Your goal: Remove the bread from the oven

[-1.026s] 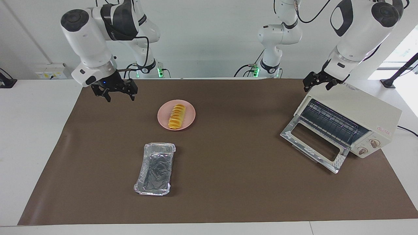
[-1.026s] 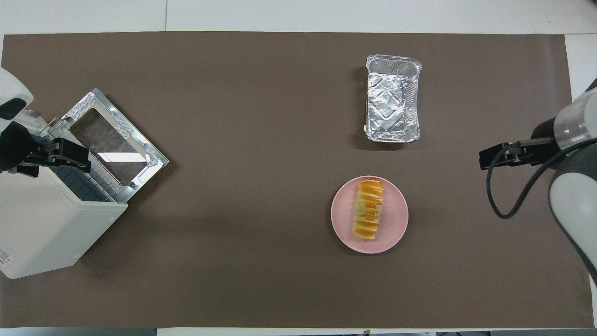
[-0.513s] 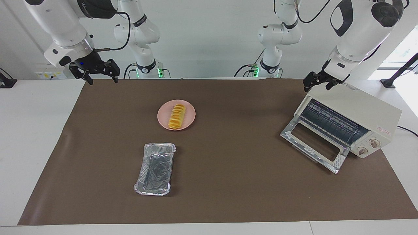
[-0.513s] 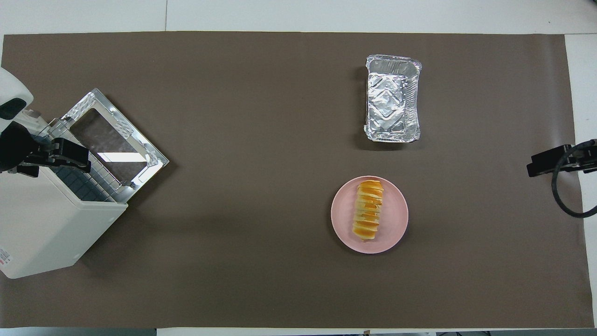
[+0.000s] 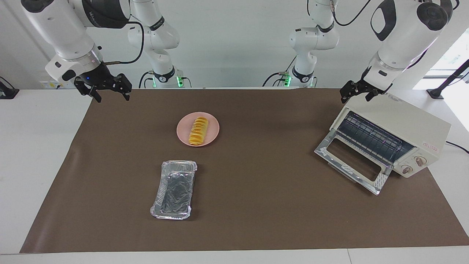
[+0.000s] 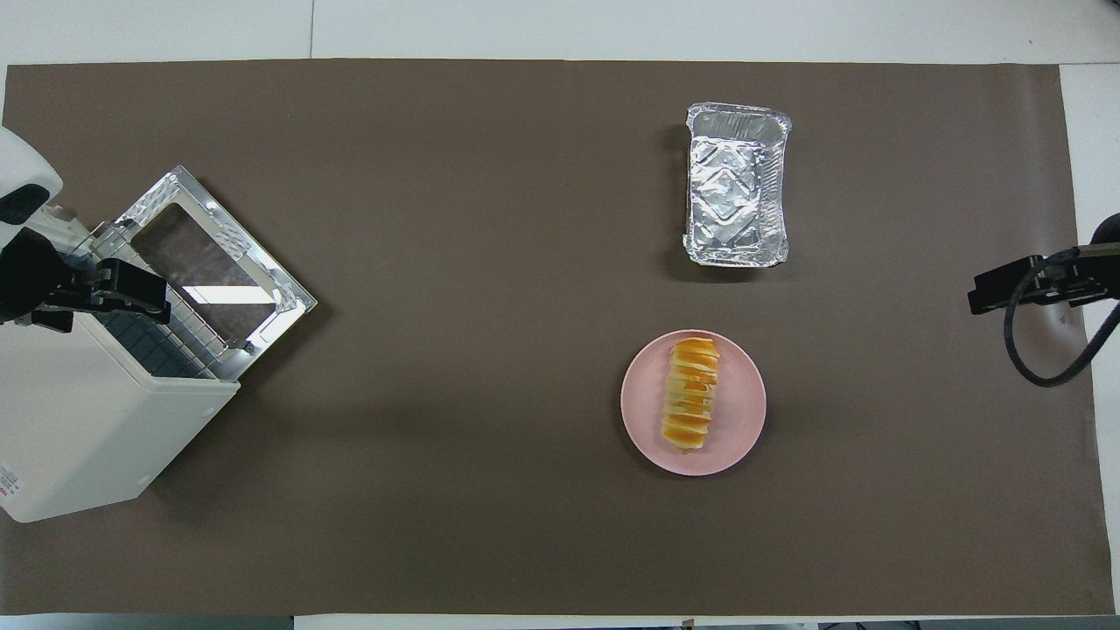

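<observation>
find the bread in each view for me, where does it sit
Facing view: the bread lies on the pink plate, nearer to the robots than the foil tray.
Overhead view: the bread lies on the same plate, lower in the picture than the tray.
Shared landmark: the pink plate under it.

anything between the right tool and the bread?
Nothing visible. The bread lies on the pink plate, outside the oven; only bare mat separates it from the right tool raised over the mat's edge.

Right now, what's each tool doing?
Left tool: over the oven's top edge, holding nothing.
Right tool: open, empty, over the table's right-arm end.
</observation>
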